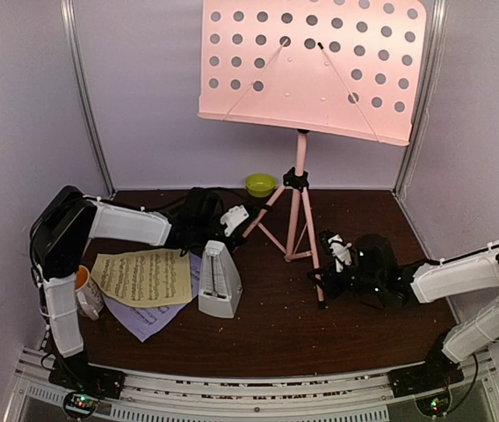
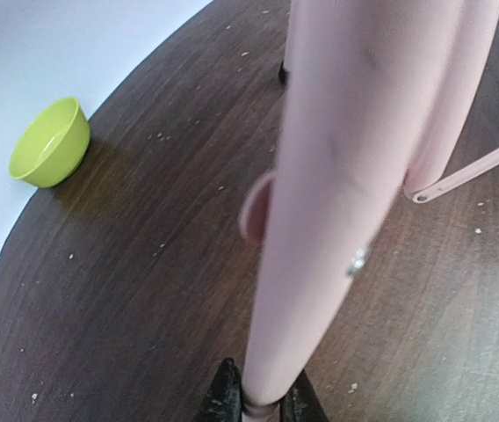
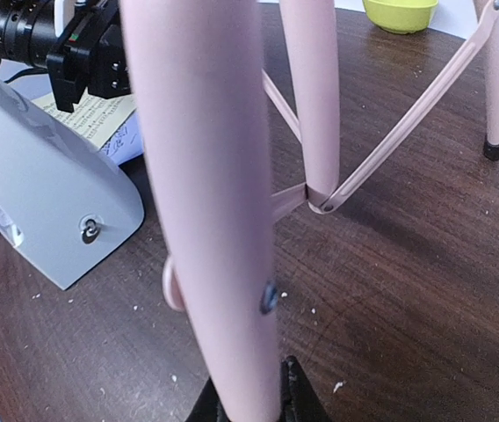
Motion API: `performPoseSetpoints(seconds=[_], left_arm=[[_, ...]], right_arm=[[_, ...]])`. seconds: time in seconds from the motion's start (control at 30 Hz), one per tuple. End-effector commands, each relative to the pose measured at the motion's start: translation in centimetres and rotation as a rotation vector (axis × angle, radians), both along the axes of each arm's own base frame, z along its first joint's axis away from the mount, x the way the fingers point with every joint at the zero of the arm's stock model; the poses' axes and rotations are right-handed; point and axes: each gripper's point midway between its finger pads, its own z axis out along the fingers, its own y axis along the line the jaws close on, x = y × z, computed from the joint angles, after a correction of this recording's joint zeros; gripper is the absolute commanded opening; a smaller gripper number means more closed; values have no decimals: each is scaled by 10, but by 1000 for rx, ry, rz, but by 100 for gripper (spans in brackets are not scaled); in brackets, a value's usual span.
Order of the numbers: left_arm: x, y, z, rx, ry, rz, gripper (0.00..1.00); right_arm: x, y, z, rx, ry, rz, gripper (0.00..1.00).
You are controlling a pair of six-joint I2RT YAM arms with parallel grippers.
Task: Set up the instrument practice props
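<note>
The pink tripod music stand (image 1: 311, 70) stands upright mid-table. The left gripper (image 2: 258, 400) is clamped on its left leg (image 2: 320, 220), which rises from between the two black fingers, and the right gripper (image 3: 249, 396) pinches the right leg (image 3: 206, 176) the same way. The pale-grey metronome (image 1: 220, 280) stands near the left arm, just beside the yellow music sheet (image 1: 142, 277), which lies over the lavender music sheet (image 1: 144, 318).

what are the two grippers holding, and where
Both hold the pink music stand by its tripod legs, left gripper on one, right gripper on another.
</note>
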Motion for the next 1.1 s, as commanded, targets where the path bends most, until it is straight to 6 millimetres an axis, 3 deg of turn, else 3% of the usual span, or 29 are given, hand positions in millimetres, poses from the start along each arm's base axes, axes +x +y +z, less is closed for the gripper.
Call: performPoseSetpoints(seconds=[0.0, 0.17, 0.4, 0.53, 0.7, 0.87, 1.07], left_arm=[[80, 75, 7, 6, 14, 325, 0], [79, 56, 2, 24, 56, 277, 0], [67, 50, 8, 7, 49, 244, 0], [58, 43, 16, 28, 18, 221, 0], [49, 40, 17, 21, 34, 221, 2], [44, 46, 15, 9, 37, 250, 3], [37, 36, 9, -19, 21, 292, 2]], right_arm=[[23, -31, -44, -47, 196, -245, 0], [40, -19, -36, -26, 175, -247, 0], [34, -19, -33, -24, 161, -224, 0], [29, -21, -43, -59, 174, -219, 0], [28, -34, -48, -97, 173, -265, 3], [43, -53, -41, -146, 145, -351, 6], [67, -72, -50, -186, 153, -434, 6]])
